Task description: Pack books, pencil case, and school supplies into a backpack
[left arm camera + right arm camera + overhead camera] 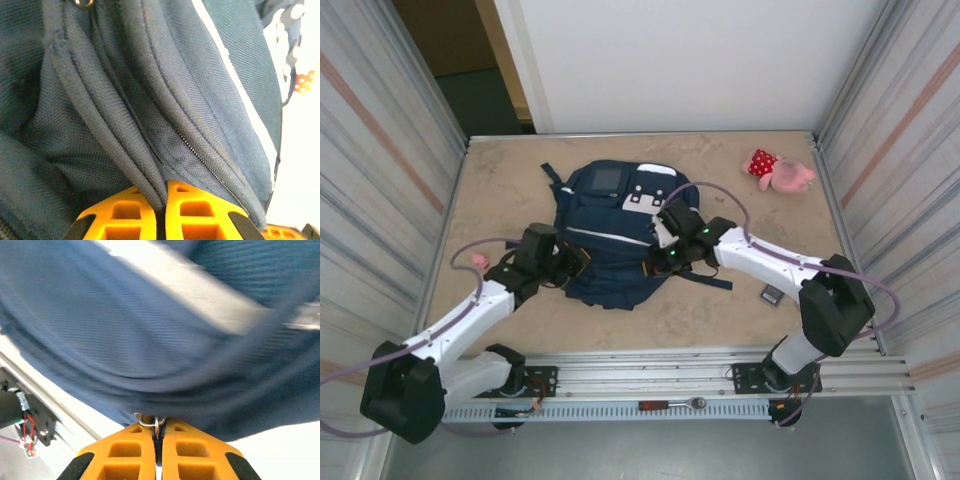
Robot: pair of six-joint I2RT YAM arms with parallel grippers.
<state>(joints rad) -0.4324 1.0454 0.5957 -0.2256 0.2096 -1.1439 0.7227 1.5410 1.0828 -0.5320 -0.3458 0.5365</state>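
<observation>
Left wrist: my left gripper [161,201] pinches tight on a backpack [215,75] seam fold; right gripper [157,434] clenched on its metal zipper pull [149,420].

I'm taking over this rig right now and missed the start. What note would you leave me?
Left gripper: shut on a piped seam at the backpack's left edge.
Right gripper: shut on a metal zipper pull on its right side.
The backpack lies mid-table. The small grey calculator sits on the table by the right arm, unpacked.
Done: both grips set.
Left: open the backpack, load the calculator.
</observation>
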